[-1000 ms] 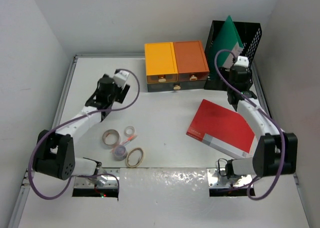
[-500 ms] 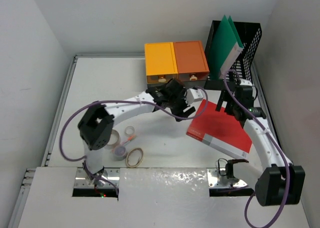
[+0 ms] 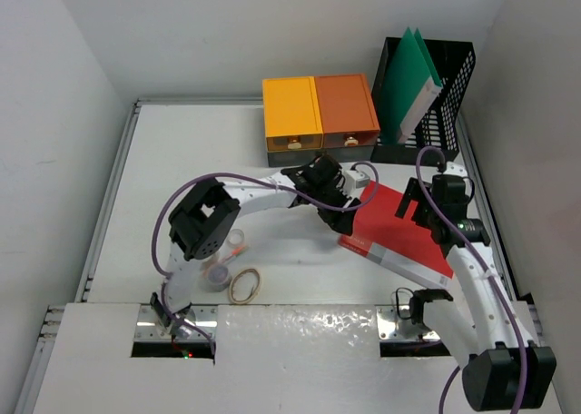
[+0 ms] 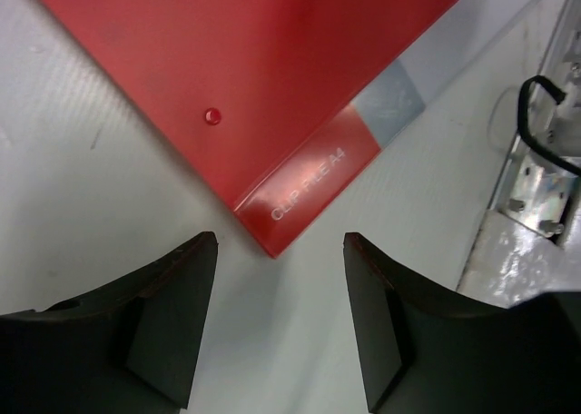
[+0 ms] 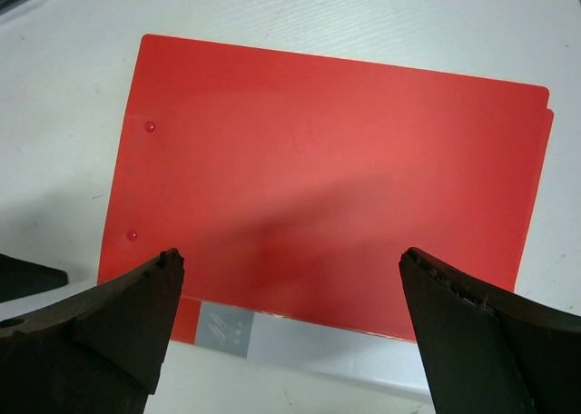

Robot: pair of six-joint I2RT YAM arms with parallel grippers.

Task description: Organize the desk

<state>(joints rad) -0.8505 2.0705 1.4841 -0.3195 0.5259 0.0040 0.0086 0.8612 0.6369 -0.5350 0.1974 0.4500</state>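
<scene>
Desk (image 3: 182, 151) tidying is looking only partly done, with the red clip file (image 3: 399, 237) lying flat on the right half of the tabletop.

Both arms are reaching over that file. The left gripper (image 4: 280, 243) is hovering just off the corner printed "CLIP FILE A4", its jaws spread apart and gripping nothing. The right gripper (image 5: 290, 255) is hanging above the red cover with its jaws wide apart, also empty. A green folder (image 3: 410, 73) is standing in the black mesh rack (image 3: 458, 69) at the far right corner, so the filing seems to be under way, and the red file is probably going there too. Several tape rolls (image 3: 245, 285) are lying loose near the front left, well apart from the yellow and orange drawer box (image 3: 320, 110) at the back, and are likely waiting to be put away.
</scene>
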